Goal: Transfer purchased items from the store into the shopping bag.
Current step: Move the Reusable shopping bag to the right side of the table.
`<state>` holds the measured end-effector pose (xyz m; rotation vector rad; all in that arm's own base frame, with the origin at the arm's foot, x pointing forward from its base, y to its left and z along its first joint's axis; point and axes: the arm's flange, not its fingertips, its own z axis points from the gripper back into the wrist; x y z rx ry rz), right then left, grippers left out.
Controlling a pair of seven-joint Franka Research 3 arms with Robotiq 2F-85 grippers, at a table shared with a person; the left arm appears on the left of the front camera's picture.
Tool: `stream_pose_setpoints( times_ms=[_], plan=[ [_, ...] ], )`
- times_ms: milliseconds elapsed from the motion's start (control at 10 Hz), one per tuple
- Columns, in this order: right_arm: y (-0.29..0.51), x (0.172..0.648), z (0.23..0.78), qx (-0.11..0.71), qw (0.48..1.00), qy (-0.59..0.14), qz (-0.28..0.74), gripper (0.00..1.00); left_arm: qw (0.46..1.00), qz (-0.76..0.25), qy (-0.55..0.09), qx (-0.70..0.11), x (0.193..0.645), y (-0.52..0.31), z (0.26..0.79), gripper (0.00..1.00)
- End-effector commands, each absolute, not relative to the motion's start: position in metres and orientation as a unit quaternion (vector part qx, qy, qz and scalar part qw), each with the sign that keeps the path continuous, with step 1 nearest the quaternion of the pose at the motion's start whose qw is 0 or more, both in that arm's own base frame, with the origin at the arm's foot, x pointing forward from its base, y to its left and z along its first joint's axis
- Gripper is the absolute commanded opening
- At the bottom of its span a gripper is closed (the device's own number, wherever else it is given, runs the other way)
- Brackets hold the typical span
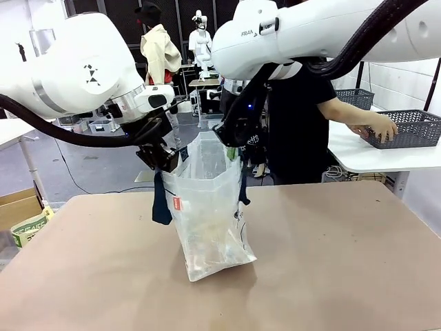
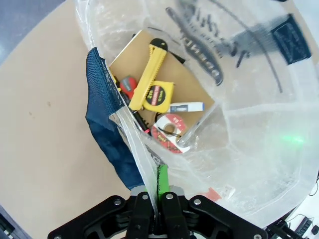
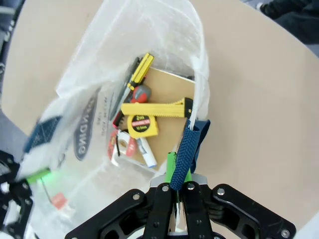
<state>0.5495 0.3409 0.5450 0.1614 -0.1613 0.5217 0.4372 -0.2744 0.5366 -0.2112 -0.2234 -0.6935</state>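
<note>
The left end effector (image 2: 158, 172) and right end effector (image 3: 175, 167) clench opposite rims of the translucent white plastic tote (image 1: 207, 207) on the tan bench (image 1: 331, 269), spreading its mouth (seemingly for loading) above a yellow elongated tool (image 2: 152, 67) already inside

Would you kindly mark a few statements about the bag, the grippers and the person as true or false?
1. The left gripper and right gripper each pinch the rim of the shopping bag. True.
2. The shopping bag is empty. False: a yellow tape measure lies on a tan pack inside.
3. The person's hand is at the grey basket. True.
4. The bag lies flat on the table. False: it stands upright, held open.
</note>
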Motion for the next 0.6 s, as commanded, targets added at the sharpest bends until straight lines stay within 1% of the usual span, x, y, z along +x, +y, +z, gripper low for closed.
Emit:
stream_pose_setpoints(
  times_ms=[0, 200, 300, 400, 500],
  plan=[
    [0.3535, 0.5585, 0.5445, 0.11, 0.967, -0.079, 0.215, 0.0, 0.924, -0.336, -0.123, -0.134, 0.4454, -0.2793, 0.5359, 0.0],
    [0.3554, 0.5591, 0.5446, 0.119, 0.973, -0.081, 0.181, 0.0, 0.916, -0.344, -0.124, -0.168, 0.451, -0.2771, 0.5325, 0.0],
    [0.3544, 0.5571, 0.5477, 0.109, 0.976, -0.085, 0.168, 0.0, 0.926, -0.328, -0.113, -0.151, 0.4509, -0.2737, 0.5311, 0.0],
    [0.3516, 0.5574, 0.5436, 0.1, 0.971, -0.076, 0.205, 0.0, 0.925, -0.332, -0.118, -0.14, 0.4472, -0.2799, 0.5322, 0.0],
    [0.3516, 0.5574, 0.5436, 0.1, 0.971, -0.076, 0.205, 0.0, 0.925, -0.332, -0.118, -0.14, 0.4472, -0.2799, 0.5322, 0.0]
  ],
)
